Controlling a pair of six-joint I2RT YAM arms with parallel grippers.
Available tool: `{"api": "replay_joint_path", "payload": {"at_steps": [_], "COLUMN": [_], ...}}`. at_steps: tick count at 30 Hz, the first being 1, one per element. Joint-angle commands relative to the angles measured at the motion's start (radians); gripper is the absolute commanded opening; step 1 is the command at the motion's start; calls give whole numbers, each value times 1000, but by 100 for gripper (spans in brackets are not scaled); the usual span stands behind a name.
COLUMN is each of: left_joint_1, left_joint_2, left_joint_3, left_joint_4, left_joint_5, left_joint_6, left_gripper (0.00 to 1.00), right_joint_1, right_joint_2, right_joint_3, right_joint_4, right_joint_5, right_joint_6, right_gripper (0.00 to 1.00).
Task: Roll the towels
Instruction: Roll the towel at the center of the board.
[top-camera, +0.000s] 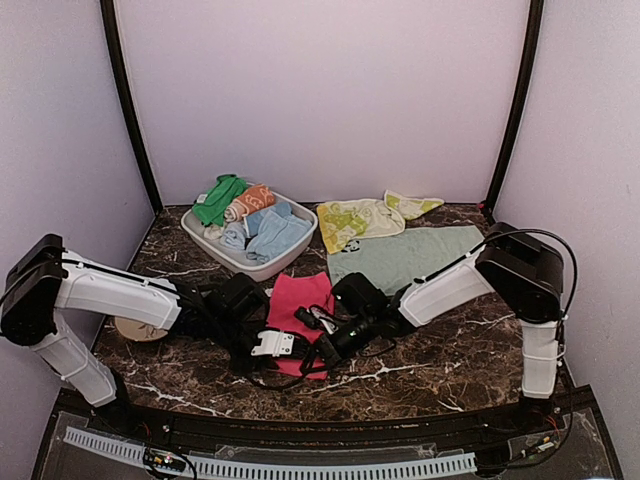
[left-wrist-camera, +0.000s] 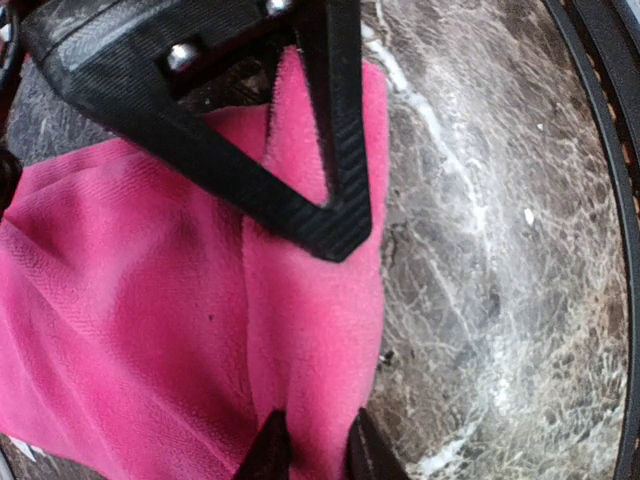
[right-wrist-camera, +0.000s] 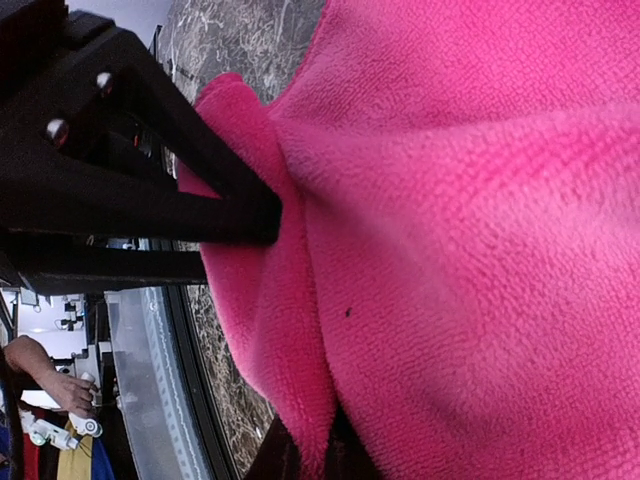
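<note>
Top external shows both arms meeting over the hot-pink towel (top-camera: 298, 300), which lies flat on the marble table (top-camera: 440, 360) near its front, with the mint towel (top-camera: 410, 255) and the yellow-lime towel (top-camera: 350, 220) spread behind it. The left gripper (top-camera: 275, 345) and right gripper (top-camera: 318, 325) work its near edge. Left wrist shows a raised pink fold running between the fingers (left-wrist-camera: 335, 210); we cannot tell whether they have clamped it. Right wrist shows the jaws closed on a bunched fold of the same edge. We judge the first turn of the roll is being started; next, both grips must carry the edge over evenly, away from the bases.
</note>
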Motion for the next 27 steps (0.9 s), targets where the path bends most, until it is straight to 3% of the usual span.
{"api": "replay_joint_path", "payload": {"at_steps": [1,4,7,9,10,11,14,17,18,20,21,23,25,27], "left_joint_1": [50,104,131,134,135,137,141,149,150,153,155,158,165,175], "left_joint_2": [7,20,32,47,58,69,95,112,118,135,141,152,156,164], "left_joint_3": [-16,14,30,36,43,51,75,91,97,114,124,148,165,180], "left_joint_4": [-4,-60,-95,-115,-126,-137,-163,-198,-213,-259,-274,-323,-357,-395], "left_joint_5": [20,109,190,219,234,249,286,323,333,352,364,388,422,463], "left_joint_6": [-25,-68,-98,-107,-109,-113,-125,-118,-108,-90,-83,-72,-65,-57], "left_gripper": [16,8,6,5,5,5,4,4,4,3,3,3,2,1], "right_joint_1": [-6,-6,-6,-4,-3,-3,12,87,107,104,91,58,97,199], "right_joint_2": [-49,-100,-164,-213,-239,-263,-361,-565,-635,-749,-797,-878,-922,-917], "right_joint_3": [-38,-60,-97,-126,-143,-158,-208,-275,-303,-362,-400,-493,-595,-635], "right_joint_4": [-59,-54,-38,-23,-15,-12,-14,-24,-11,12,30,158,357,365], "right_joint_5": [97,160,232,286,313,340,491,900,1071,1238,1260,1166,1058,1072], "right_joint_6": [-9,-32,-56,-70,-77,-84,-124,-185,-169,-64,-23,-64,-273,-501], "right_gripper": [9,11,29,53,84,98,100,100,100,100,100,100,100,100]}}
